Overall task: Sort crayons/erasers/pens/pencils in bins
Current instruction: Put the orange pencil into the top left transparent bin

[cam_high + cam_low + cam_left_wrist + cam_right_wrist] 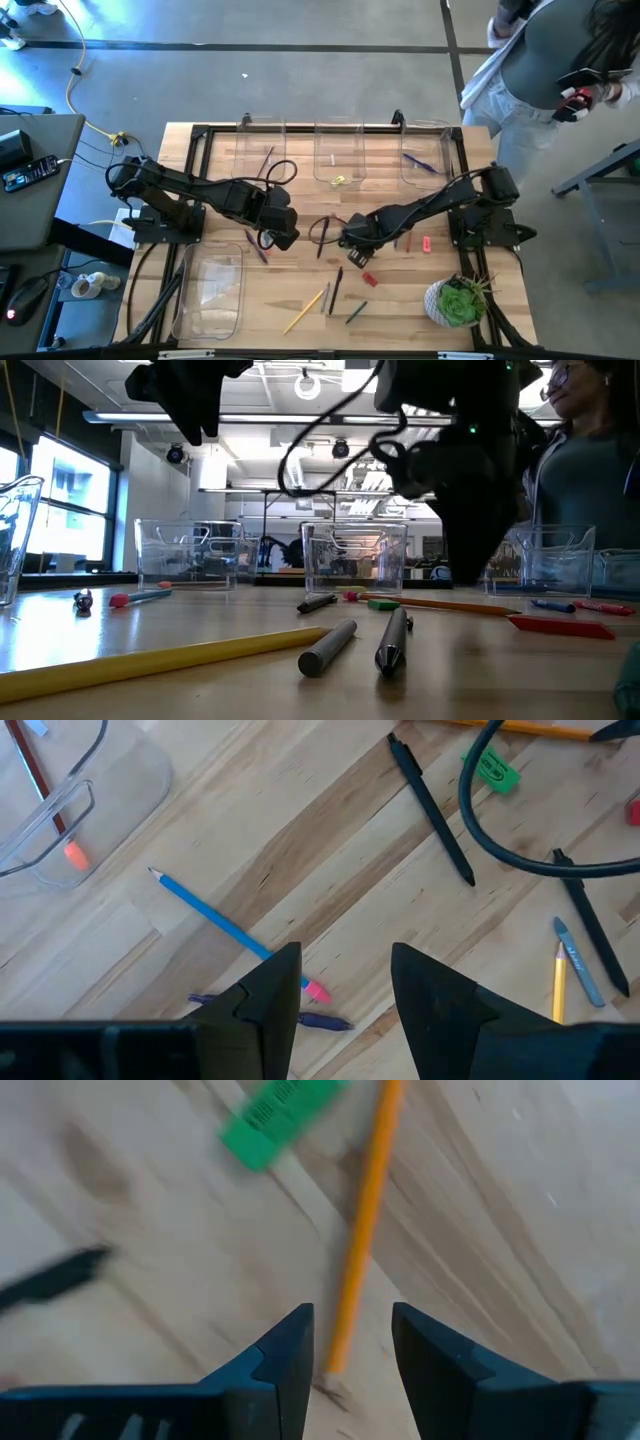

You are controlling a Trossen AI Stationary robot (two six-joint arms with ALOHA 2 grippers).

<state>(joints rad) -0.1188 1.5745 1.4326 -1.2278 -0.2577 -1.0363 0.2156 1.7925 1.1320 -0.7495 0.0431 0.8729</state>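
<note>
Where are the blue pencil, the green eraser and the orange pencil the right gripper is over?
blue pencil [205, 912]: left wrist view, middle of its blue shaft.
green eraser [283, 1118]: right wrist view, centre of its printed green face.
orange pencil [362, 1230]: right wrist view, mid shaft, ahead of the open right gripper [352, 1350].

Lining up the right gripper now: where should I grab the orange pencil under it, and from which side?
Take the orange pencil near its middle, coming straight down from above. It lies flat on the table, so the open right gripper should straddle the thin shaft crosswise. The green eraser sits close beside one end, so I'd stay clear of that end.
</note>
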